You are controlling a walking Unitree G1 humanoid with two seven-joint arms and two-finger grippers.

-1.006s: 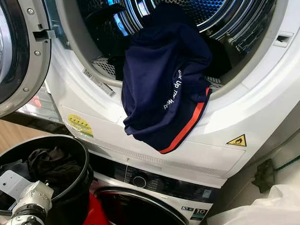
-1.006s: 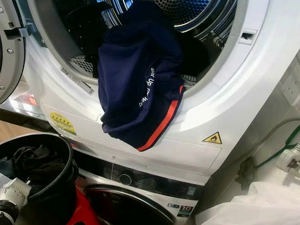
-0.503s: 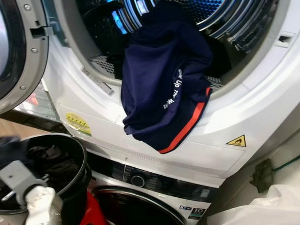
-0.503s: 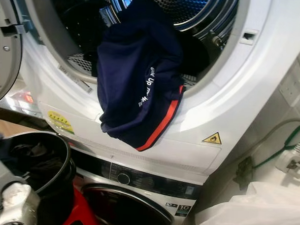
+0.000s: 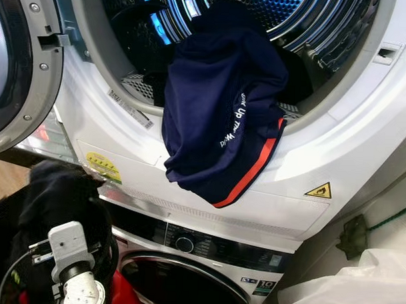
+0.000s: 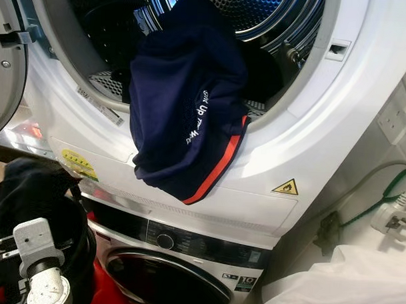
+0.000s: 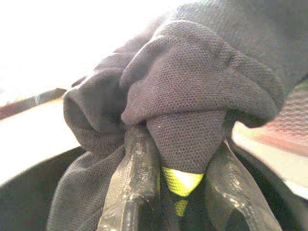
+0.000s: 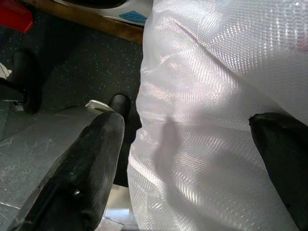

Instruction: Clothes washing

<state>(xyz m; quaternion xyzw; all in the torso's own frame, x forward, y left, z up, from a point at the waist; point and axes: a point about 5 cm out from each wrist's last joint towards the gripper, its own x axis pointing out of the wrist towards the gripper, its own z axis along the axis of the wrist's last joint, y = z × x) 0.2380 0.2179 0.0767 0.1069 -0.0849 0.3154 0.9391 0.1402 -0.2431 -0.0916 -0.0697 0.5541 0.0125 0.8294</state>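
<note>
A navy shirt (image 5: 221,119) with an orange stripe and white lettering hangs over the lower lip of the open upper drum (image 5: 337,140). At the lower left my left arm lifts a dark mesh garment (image 5: 58,200) above the black basket (image 6: 86,244). In the left wrist view my left gripper (image 7: 180,185) is shut on that dark garment (image 7: 192,91), with a yellow-green bit pinched between the fingers. My right gripper (image 8: 185,161) hangs open beside a white woven bag (image 8: 221,96), well above the floor.
The upper machine's round door (image 5: 19,65) stands open at the left. Below sits a second machine with a dial panel (image 5: 186,243) and closed door. A red item (image 6: 101,285) lies by the basket. A white bag (image 5: 358,291) and a green cable (image 6: 388,195) are at the right.
My left arm has risen out of the black basket, pulling the dark garment up with it; the cloth now hides most of the basket. The navy shirt has stayed put.
</note>
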